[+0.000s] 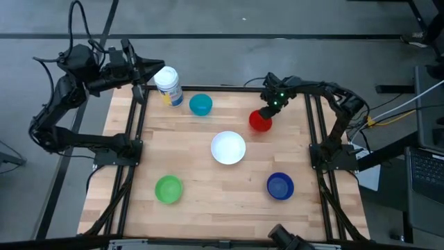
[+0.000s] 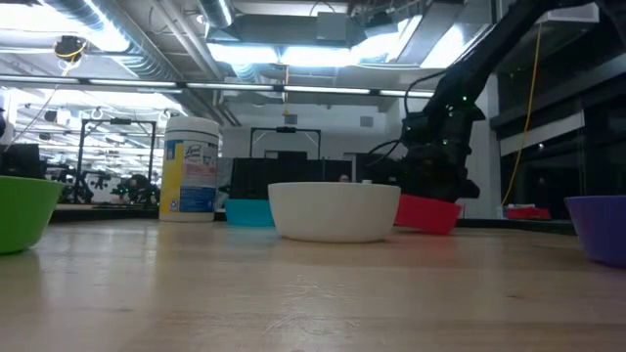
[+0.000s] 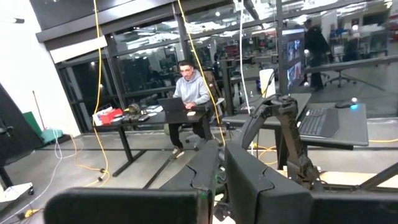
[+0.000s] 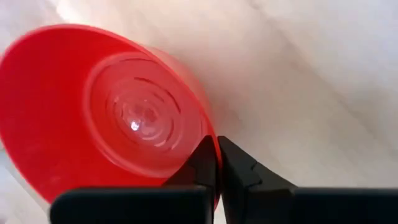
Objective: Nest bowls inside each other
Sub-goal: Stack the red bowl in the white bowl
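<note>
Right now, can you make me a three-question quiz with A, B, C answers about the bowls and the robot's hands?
1. Which bowl sits nearest the middle of the table?
A. the white bowl
B. the green bowl
C. the dark blue bowl

2. How many bowls are on the table?
A. three
B. five
C. seven

3. What is the right hand doing?
A. hanging open high above the table
B. holding the jar
C. pinching the rim of the red bowl

Answers:
1 is A, since in the high view the white bowl lies in the centre with the others around it.
2 is B, counting white, red, dark blue, green and the teal bowl.
3 is C, because the right wrist view shows its fingers shut on the red rim.
</note>
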